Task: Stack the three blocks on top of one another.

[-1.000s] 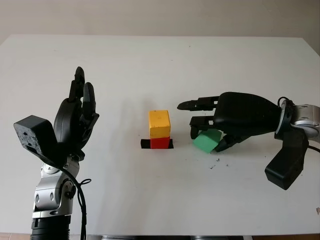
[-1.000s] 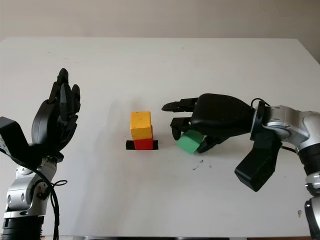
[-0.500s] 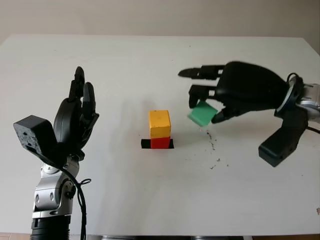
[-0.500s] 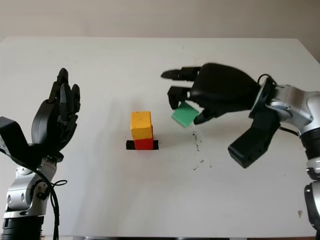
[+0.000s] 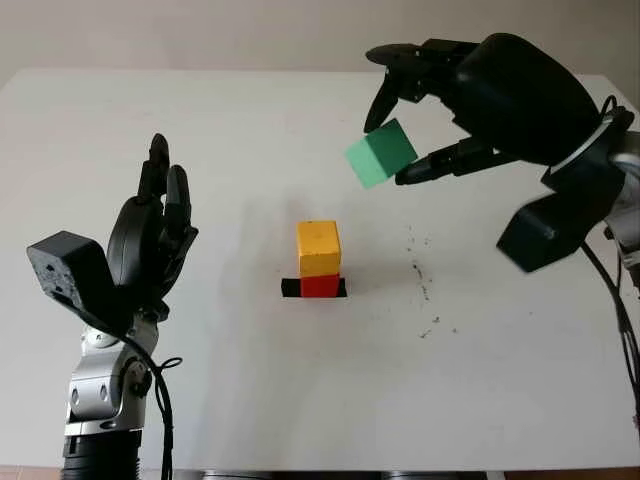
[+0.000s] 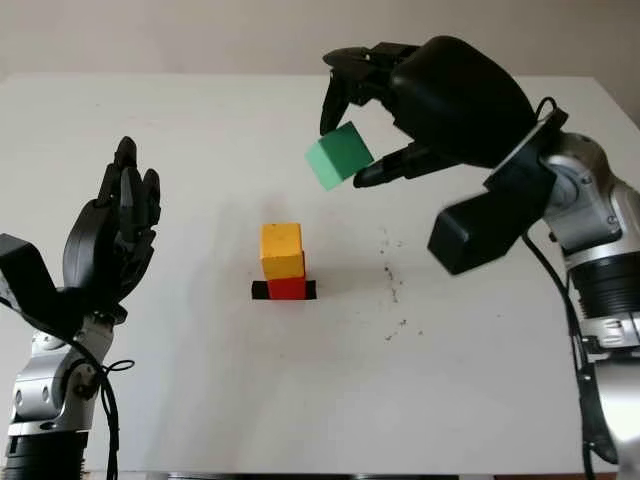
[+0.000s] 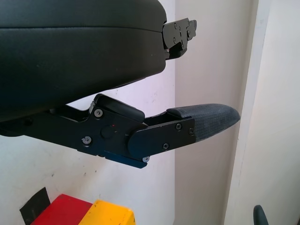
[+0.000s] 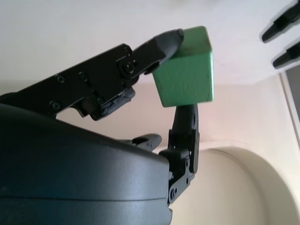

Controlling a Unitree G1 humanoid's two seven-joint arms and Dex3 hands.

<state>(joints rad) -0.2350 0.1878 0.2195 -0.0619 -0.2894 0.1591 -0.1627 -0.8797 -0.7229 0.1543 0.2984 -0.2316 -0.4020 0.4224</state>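
A yellow block [image 5: 318, 247] sits on a red block [image 5: 320, 286] at the table's middle, over a strip of black tape [image 5: 292, 288]. My right hand [image 5: 400, 128] is raised above and to the right of that stack, shut on a green block [image 5: 380, 153] pinched between its fingertips and tilted in the air. The right wrist view has the green block [image 8: 185, 75] held at the fingertips [image 8: 168, 39]. My left hand [image 5: 155, 235] stands upright at the left of the table, open, well away from the stack.
Small dark crumbs [image 5: 425, 290] dot the white table [image 5: 300, 400] to the right of the stack. The table's far edge meets a beige wall.
My right hand has lifted the green block off the table, first up, then higher and slightly left toward the stack. Crumbs were left where it lay. The left hand has not moved.
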